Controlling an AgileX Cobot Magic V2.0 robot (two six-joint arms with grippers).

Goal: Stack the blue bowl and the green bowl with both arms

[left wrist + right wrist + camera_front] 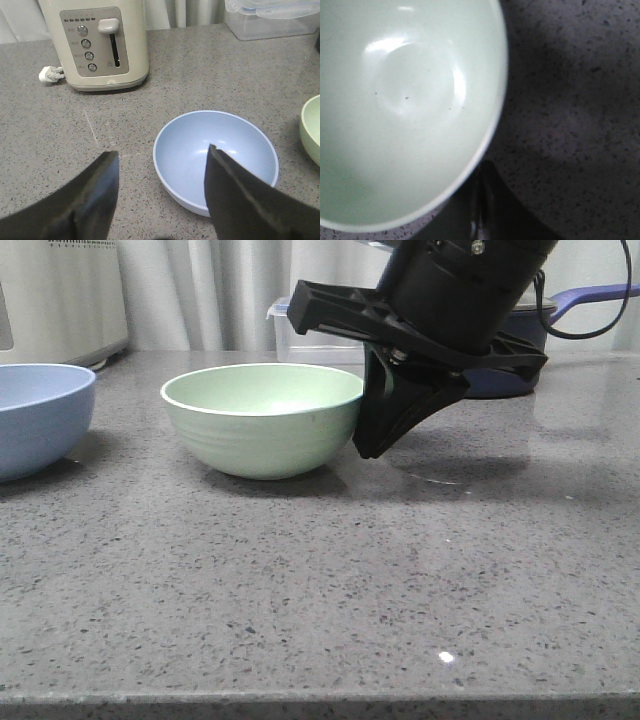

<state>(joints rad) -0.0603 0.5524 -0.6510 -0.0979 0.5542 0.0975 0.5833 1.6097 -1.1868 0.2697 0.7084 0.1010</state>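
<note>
The green bowl (262, 418) sits centre frame on the grey tabletop (320, 590), the blue bowl (40, 415) at the left edge. The right claw (375, 430) touches the green bowl's right wall; its grip cannot be told. The left claw (160, 200) hangs spread above the blue bowl. A cream toaster (95, 42), its markings unreadable, and a clear container (272, 17) stand behind.

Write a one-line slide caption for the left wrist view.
Open left gripper poised above the blue bowl, toaster behind on the grey countertop.

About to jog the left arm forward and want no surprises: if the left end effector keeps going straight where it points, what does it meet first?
Most likely the toaster, passing above the blue bowl: the left end effector is open, one finger over the bowl's near rim, the other outside it.
</note>
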